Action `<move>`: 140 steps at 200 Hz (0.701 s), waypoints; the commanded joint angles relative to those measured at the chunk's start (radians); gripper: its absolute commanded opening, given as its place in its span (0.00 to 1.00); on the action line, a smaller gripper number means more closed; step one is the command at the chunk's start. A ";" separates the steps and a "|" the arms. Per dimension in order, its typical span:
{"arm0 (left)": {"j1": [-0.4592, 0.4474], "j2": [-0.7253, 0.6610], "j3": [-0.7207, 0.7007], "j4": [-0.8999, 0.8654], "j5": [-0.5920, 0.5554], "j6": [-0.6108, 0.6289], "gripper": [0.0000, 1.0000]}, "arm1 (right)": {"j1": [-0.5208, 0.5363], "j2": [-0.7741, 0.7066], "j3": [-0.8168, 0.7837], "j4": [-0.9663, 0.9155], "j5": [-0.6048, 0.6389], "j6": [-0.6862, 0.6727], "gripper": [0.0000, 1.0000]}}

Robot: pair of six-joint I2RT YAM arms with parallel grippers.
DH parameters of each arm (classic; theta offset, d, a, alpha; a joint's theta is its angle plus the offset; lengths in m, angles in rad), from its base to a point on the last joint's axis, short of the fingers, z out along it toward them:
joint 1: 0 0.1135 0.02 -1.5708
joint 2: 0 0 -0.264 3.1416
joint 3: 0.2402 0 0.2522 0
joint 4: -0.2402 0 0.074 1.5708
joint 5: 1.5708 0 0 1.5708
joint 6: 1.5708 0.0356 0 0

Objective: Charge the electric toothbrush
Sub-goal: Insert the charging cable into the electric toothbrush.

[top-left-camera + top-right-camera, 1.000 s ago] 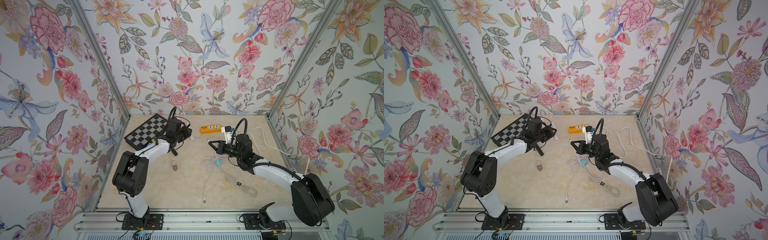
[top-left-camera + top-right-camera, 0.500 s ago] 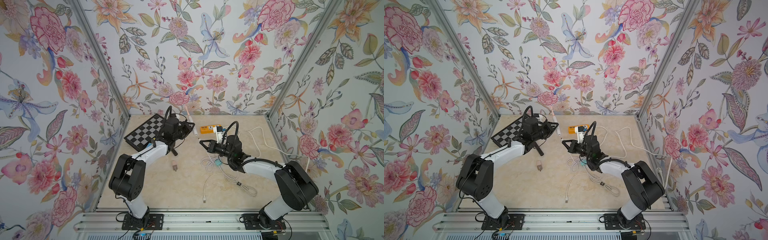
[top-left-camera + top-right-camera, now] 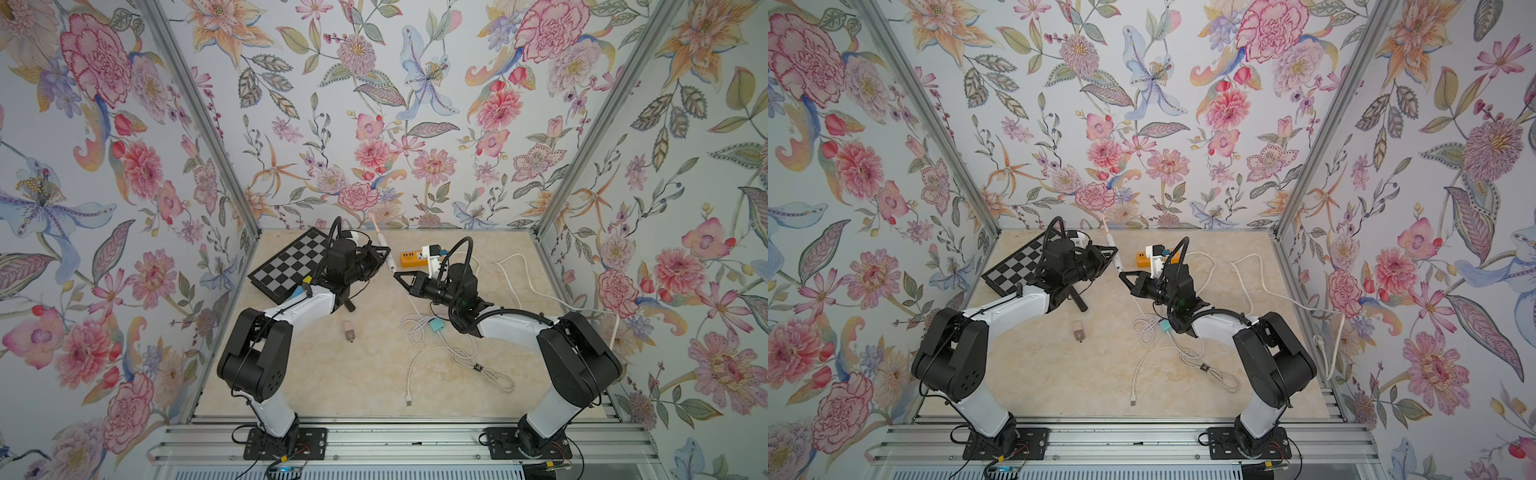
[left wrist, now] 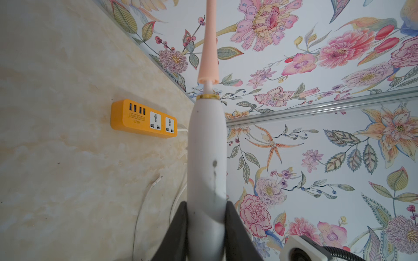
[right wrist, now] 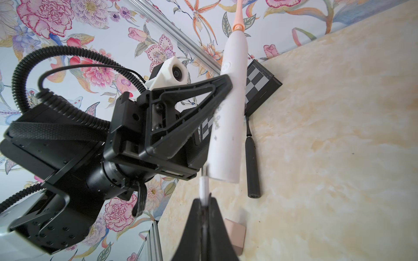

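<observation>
My left gripper (image 4: 206, 205) is shut on the white handle of the electric toothbrush (image 4: 207, 146). The toothbrush (image 3: 385, 253) hangs above the table with its pink head towards the back wall. My right gripper (image 5: 204, 200) is shut on the white plug of the charging cable (image 5: 203, 187). The plug's tip sits right beside the toothbrush's bottom end (image 5: 222, 174); whether it is in the port I cannot tell. In both top views the two grippers (image 3: 386, 259) (image 3: 397, 275) meet tip to tip at mid-table. The cable (image 3: 440, 351) trails loose over the table.
An orange power strip (image 3: 411, 258) lies at the back. A chessboard (image 3: 291, 266) lies at the back left. A small pink cap (image 3: 349, 330) and a teal adapter (image 3: 436, 325) rest on the table. A thick white cord (image 3: 523, 291) runs along the right side.
My right gripper has carried the cable plug leftwards up to the toothbrush's bottom end. My left gripper has risen slightly with the toothbrush.
</observation>
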 commanded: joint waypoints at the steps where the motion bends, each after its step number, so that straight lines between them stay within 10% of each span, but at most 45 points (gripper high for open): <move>1: 0.009 -0.031 -0.003 0.062 0.012 -0.026 0.00 | -0.006 -0.005 -0.015 0.057 -0.015 0.013 0.04; 140: 0.006 -0.011 -0.041 0.138 0.024 -0.079 0.00 | -0.029 0.007 -0.016 0.100 -0.032 0.045 0.05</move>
